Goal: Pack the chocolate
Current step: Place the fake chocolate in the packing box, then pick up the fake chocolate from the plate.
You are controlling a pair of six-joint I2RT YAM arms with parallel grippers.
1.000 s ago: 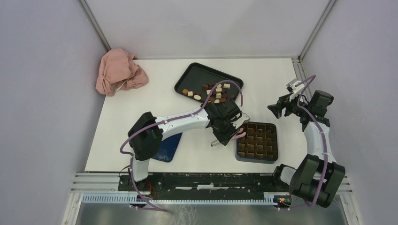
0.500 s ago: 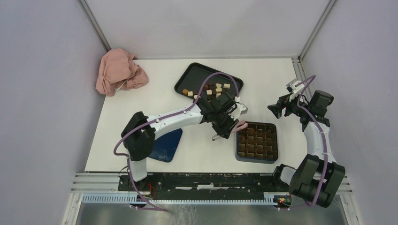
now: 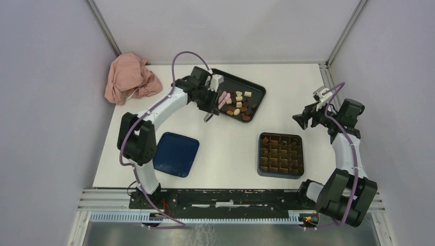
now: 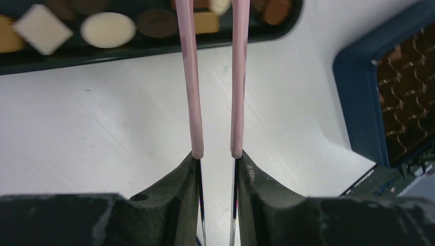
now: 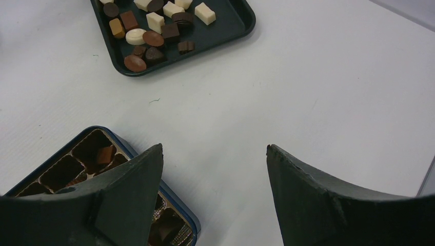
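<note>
Pinching slim pink plastic tongs in narrowed jaws, our left gripper hovers at the far black tray holding smooth round, oval and square chocolates; our right gripper gapes wide, empty.

Glossy chocolate — matt dark tray

The chocolate is dark brown, tan and cream-white against a black tray. The tongs are pale pink. At near right the box is dark blue with a brown grid insert; the lid at near left matches that blue. The cloth is dusty pink, the counter white.
</note>
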